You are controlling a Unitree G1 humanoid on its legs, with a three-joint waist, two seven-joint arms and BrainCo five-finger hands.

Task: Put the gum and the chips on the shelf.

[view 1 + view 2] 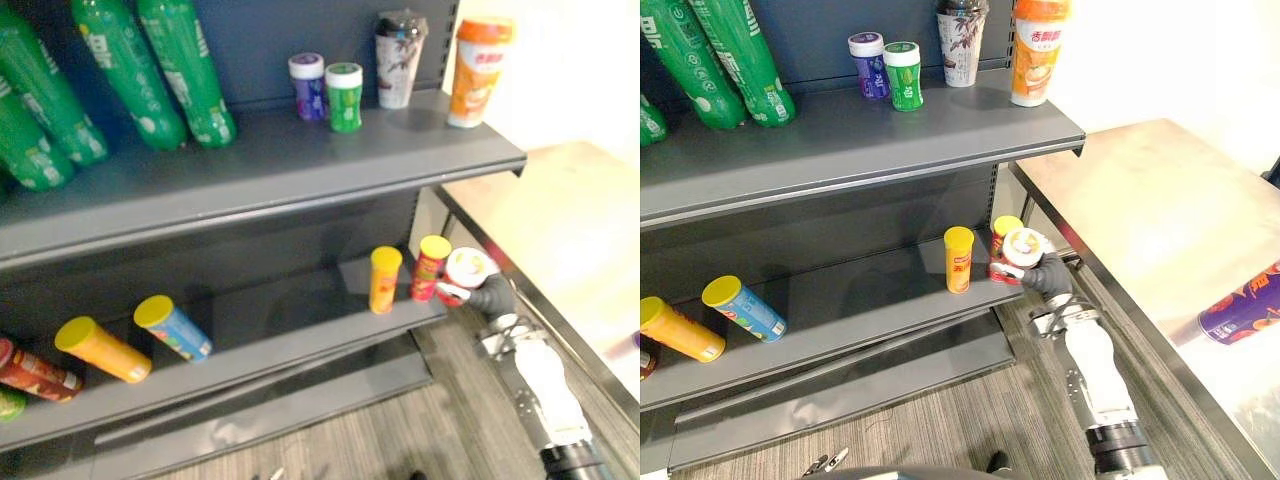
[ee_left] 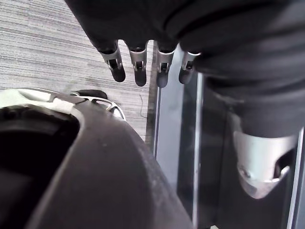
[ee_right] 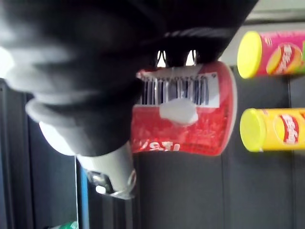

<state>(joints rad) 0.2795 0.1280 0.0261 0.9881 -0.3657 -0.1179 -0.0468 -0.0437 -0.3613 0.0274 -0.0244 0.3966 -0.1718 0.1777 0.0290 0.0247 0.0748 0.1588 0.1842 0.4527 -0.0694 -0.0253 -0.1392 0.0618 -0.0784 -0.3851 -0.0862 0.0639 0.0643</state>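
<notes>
My right hand [image 1: 1048, 275] is shut on a red gum bottle [image 1: 1023, 248] with a white lid, holding it tilted at the right end of the lower shelf [image 1: 300, 340]. In the right wrist view the bottle [image 3: 190, 129] lies across the hand [image 3: 95, 71]. Right beside it on the shelf stand a red can with a yellow lid [image 1: 431, 267] and an orange can [image 1: 384, 280]. A purple gum bottle [image 1: 307, 86] and a green gum bottle [image 1: 344, 96] stand on the upper shelf [image 1: 300, 170]. My left hand [image 2: 138, 67] hangs open above the floor, holding nothing.
A blue can [image 1: 172, 327], an orange can [image 1: 102, 349] and a red one [image 1: 35, 372] stand on the lower shelf's left part. Green bottles [image 1: 180, 70] and two drink cups [image 1: 400, 58] stand on the upper shelf. A table [image 1: 1160, 210] at the right carries a purple package [image 1: 1245, 308].
</notes>
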